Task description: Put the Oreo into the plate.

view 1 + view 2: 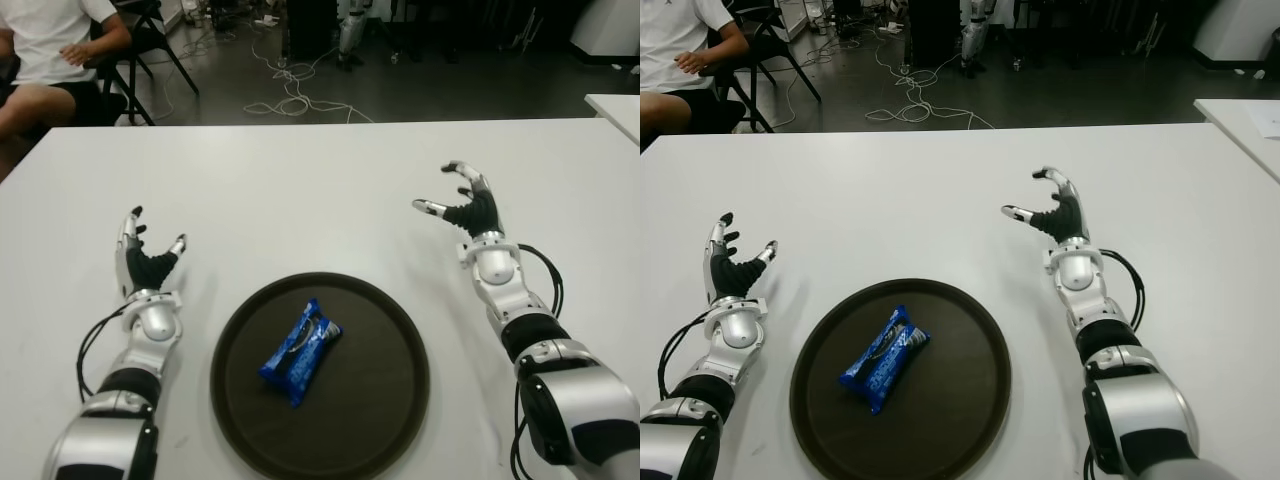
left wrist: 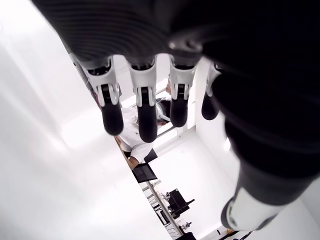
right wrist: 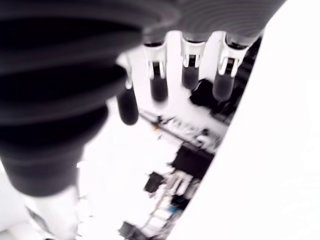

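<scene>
- The Oreo [image 1: 300, 350], a blue packet, lay flat inside the plate [image 1: 390, 400], a dark round dish with a raised rim, roughly at its middle and tilted on a diagonal.
- The plate stood on the white counter [image 1: 300, 190], between the two robot hands and nearer the robot than either of them.
- The left robot hand [image 1: 145, 260] was just left of the plate, clear of its rim, palm turned inward, fingers [image 2: 142, 112] spread and straight, holding nothing.
- The right robot hand [image 1: 465, 205] was to the right of the plate and farther out over the counter, well apart from the packet, fingers [image 3: 159, 85] loosely curved and apart, holding nothing.
- Neither robot hand touched the Oreo or the plate.
- A person [image 1: 50, 50] in a white shirt sat on a chair beyond the counter's far edge, on the left robot hand's side.
- Loose cables [image 1: 290, 95] lay on the floor beyond the counter.
</scene>
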